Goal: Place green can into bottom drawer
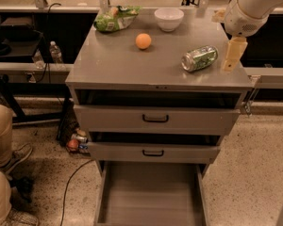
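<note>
The green can (199, 58) lies on its side on the right part of the grey cabinet top (113, 67). My gripper (233, 54) hangs from the white arm at the upper right, just right of the can, low over the top and close to the can's end. The bottom drawer (151, 194) is pulled out at the foot of the cabinet; its flat floor shows nothing in it.
An orange (143, 41), a white bowl (169, 19) and a green snack bag (115, 19) sit at the back of the top. Two upper drawers (155, 119) with black handles stand slightly ajar. A person's legs (0, 140) are at the left; a cable and cans (76, 141) lie on the floor.
</note>
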You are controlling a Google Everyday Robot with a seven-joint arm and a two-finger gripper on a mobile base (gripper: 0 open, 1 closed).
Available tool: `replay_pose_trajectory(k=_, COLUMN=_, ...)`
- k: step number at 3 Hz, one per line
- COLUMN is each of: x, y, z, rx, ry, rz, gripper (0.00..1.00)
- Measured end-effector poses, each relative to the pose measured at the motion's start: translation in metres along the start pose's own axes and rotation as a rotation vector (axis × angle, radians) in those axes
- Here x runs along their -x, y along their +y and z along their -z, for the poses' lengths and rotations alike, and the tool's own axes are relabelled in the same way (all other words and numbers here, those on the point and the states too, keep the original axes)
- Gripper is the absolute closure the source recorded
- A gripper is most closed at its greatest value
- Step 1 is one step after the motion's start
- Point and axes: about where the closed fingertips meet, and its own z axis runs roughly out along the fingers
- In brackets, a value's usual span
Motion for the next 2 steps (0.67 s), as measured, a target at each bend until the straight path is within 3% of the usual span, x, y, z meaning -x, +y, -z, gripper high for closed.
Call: replay_pose_trajectory(k=2, x=0.002, y=-0.016, z=-0.034, rx=0.027, ry=0.004, rz=0.015, gripper=0.0)
